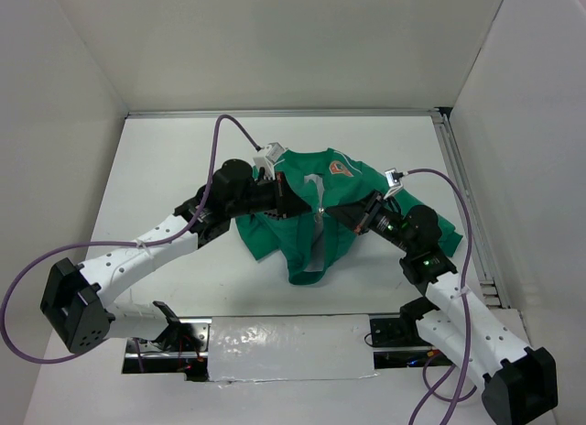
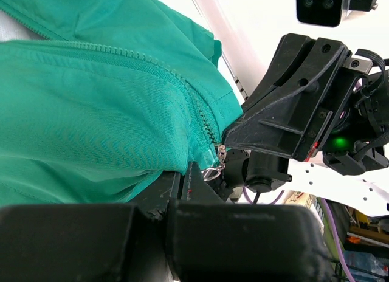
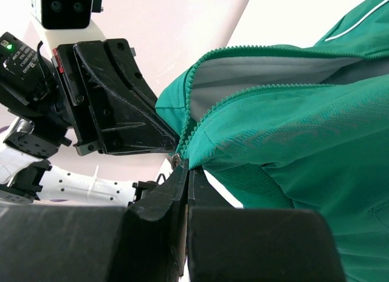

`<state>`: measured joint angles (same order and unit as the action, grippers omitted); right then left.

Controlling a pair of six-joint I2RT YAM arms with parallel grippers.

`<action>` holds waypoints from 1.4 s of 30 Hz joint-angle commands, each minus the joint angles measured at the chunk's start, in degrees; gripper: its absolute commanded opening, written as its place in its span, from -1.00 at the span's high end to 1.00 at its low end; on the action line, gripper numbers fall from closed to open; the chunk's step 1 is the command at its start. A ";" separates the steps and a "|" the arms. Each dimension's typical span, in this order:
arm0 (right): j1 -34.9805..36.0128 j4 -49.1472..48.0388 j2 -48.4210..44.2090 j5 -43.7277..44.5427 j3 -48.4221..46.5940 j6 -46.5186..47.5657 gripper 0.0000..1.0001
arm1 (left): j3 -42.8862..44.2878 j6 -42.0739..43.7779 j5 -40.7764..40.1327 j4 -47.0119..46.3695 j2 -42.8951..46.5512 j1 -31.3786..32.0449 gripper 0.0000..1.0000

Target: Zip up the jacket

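Note:
The green jacket (image 1: pixel 295 240) is bunched at the table's middle, its orange patch (image 1: pixel 341 168) at the far side. Its front is open, showing white lining (image 3: pixel 261 72), with the zipper teeth (image 2: pixel 200 109) joined only at the bottom. My left gripper (image 1: pixel 307 205) and right gripper (image 1: pixel 341 214) meet tip to tip at the zipper. The left gripper (image 2: pixel 182 177) is shut on jacket fabric (image 2: pixel 91 112) beside the slider and its ring pull (image 2: pixel 213 171). The right gripper (image 3: pixel 187 166) is shut on the jacket's edge (image 3: pixel 292 142) at the zipper's foot, next to the slider (image 3: pixel 176 158).
White walls enclose the white table on three sides. A metal rail (image 1: pixel 461 191) runs along the right edge. Purple cables (image 1: pixel 220 141) loop over both arms. A silver-taped strip (image 1: pixel 284 352) lies between the arm bases.

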<state>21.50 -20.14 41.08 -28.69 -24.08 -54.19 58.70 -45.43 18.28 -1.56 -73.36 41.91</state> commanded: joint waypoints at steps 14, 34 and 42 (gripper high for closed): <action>1.71 0.10 -3.11 1.09 -0.53 1.28 1.00 | 0.54 -2.56 -3.69 -1.34 0.94 0.72 1.00; 1.79 -0.42 -1.97 1.44 -0.45 1.37 1.00 | -0.16 -2.21 -3.43 -2.31 2.26 0.72 1.00; 1.80 -1.57 -1.18 1.44 -0.88 1.37 1.00 | 0.19 -1.50 -3.61 -1.69 1.56 0.80 1.00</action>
<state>22.79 -17.78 40.23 -26.83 -23.42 -53.30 58.33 -46.94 14.22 -0.86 -73.21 42.30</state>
